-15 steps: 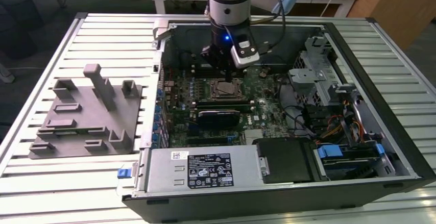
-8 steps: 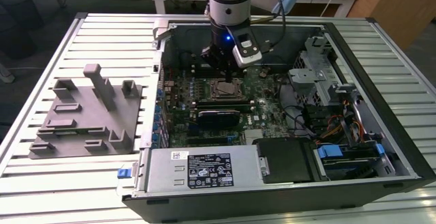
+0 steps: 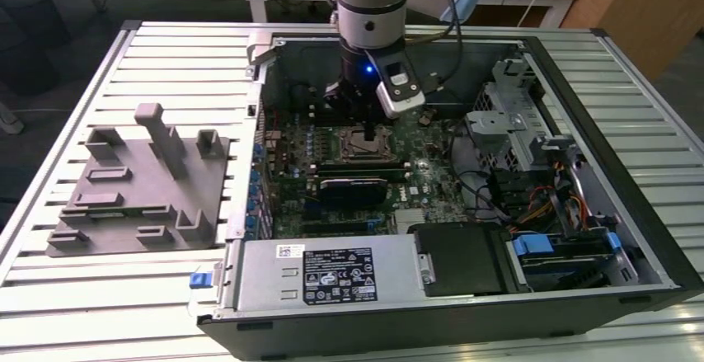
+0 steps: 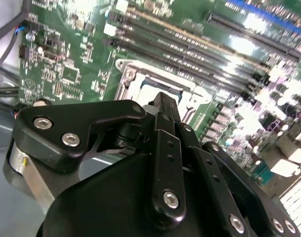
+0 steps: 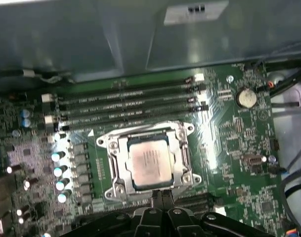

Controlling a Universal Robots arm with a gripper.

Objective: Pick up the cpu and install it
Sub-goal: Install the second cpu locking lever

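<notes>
I've got the gripper [image 5: 160,197] hanging just above the socket [image 5: 149,163] edge, inside the open computer case [image 3: 616,238]. The cpu [image 5: 149,161] lies flat in the socket (looks seated, hence nothing carried). Can't tell whether the gripper is open or closed.

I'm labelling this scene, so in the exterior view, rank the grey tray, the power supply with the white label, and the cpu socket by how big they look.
1. grey tray
2. power supply, close to the tray and nearer the camera, so unsure
3. cpu socket, clearly smallest
</notes>
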